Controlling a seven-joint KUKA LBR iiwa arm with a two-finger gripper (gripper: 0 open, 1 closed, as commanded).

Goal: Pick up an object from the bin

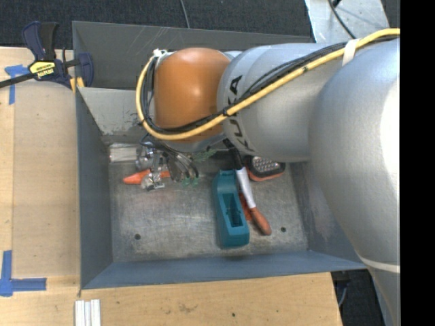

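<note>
My gripper (155, 168) hangs under the orange wrist cover at the back left of the bin floor. A small orange piece (134, 178) lies right at its left side, touching or nearly touching its tip. Just behind that, a clear plastic piece (122, 153) rests against the back wall. A teal rectangular block (230, 210) lies lengthwise to the right of the gripper, apart from it. A white pen with an orange end (249, 201) leans along the block's right side.
A red and black object (266, 170) lies partly under the arm at the right. The arm and its orange cover hide the back middle of the bin. The front left floor shows bare grey metal.
</note>
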